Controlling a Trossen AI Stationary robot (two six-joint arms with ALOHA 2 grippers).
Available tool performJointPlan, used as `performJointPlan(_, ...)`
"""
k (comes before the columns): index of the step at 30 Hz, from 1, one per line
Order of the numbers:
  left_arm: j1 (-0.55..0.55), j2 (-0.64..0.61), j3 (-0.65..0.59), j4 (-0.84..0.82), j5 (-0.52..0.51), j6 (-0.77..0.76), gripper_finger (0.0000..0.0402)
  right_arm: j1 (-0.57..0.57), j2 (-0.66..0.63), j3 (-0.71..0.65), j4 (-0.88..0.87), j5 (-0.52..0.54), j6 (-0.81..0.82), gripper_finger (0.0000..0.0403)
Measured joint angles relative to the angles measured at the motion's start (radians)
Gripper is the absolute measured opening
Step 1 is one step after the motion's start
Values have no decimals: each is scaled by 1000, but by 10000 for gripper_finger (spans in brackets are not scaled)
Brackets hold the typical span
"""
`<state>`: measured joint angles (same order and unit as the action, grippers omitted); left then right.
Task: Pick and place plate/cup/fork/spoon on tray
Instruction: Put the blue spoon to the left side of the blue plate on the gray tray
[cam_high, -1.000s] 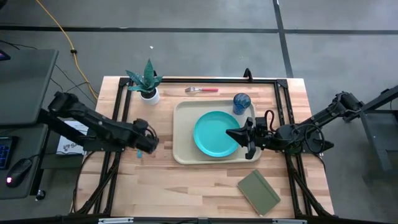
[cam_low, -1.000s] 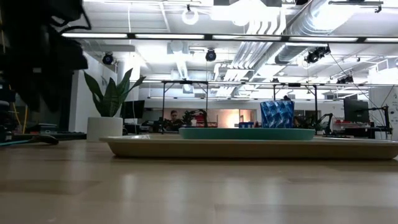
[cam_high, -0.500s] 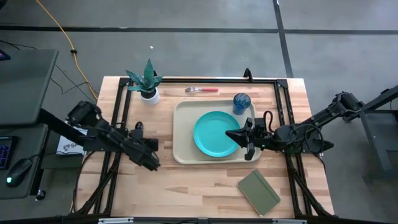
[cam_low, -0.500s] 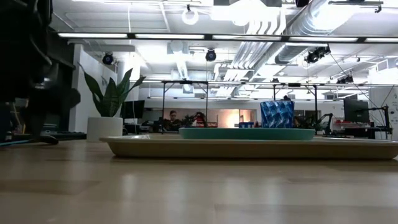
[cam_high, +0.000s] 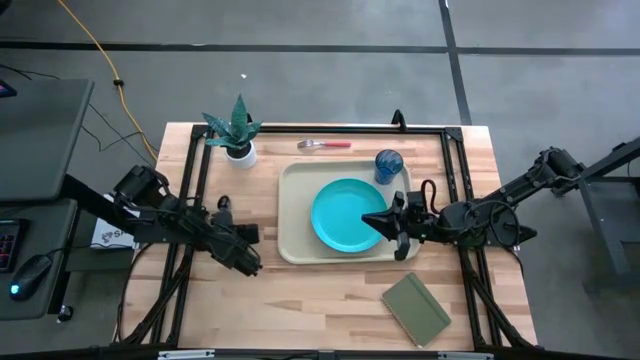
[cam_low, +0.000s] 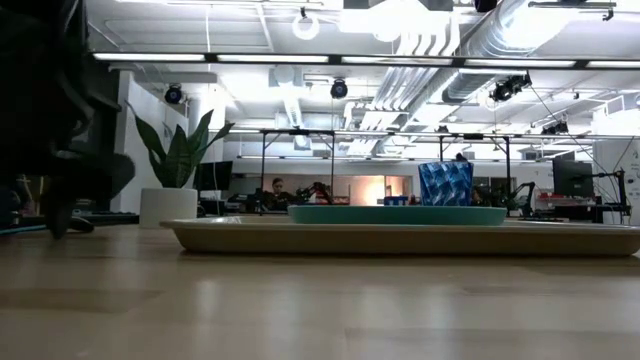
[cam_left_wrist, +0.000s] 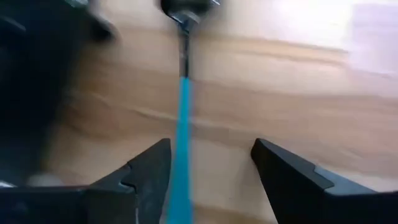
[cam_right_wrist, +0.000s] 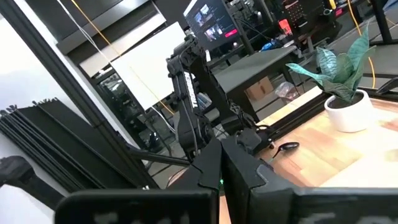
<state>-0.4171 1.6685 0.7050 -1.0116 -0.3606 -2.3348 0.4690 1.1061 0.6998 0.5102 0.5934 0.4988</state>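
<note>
The spoon lies on the table left of the tray (cam_high: 292, 250). Its blue handle (cam_left_wrist: 183, 112) runs between the fingers of my open left gripper (cam_left_wrist: 211, 149), close to one finger; touch does not show. My left arm (cam_high: 247, 260) hides most of it from above. Its bowl (cam_right_wrist: 287, 147) sticks out toward the far side. The turquoise plate (cam_high: 340, 215) lies in the tray. My right gripper (cam_high: 368, 217) is shut and empty at the plate's right edge. The cup (cam_high: 388, 164) stands at the tray's far right corner. The fork (cam_high: 325, 144) lies beyond the tray's far rim.
A potted plant (cam_high: 238, 135) stands at the far left, near the spoon. A dark green notebook (cam_high: 416, 308) lies at the near right. Black frame rails (cam_high: 190, 200) run along the table's left, far and right sides. Bare wood lies near of the tray.
My left gripper has gone down and toward the table's near edge, a little to the right, and now stands low over the spoon's handle. The right arm and the tableware have kept still.
</note>
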Motion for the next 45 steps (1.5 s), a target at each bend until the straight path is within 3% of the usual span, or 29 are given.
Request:
performJointPlan(16,31,-11,16,92,-46,149,102,-5,0,0,-14,8,-2,0)
performJointPlan(23,25,-32,15,103,-55,232,12,-5,0,0,-14,8,-2,0)
performJointPlan(26,22,-64,14,102,-55,244,11,-5,0,0,-14,8,-1,0)
performJointPlan(36,13,-344,17,40,-177,431,3,-5,0,0,-13,8,2,0)
performJointPlan(41,-8,-536,57,68,-211,661,1,-6,0,0,27,8,-5,0)
performJointPlan(45,-17,-652,98,205,-195,885,1,-16,0,0,56,7,-7,0)
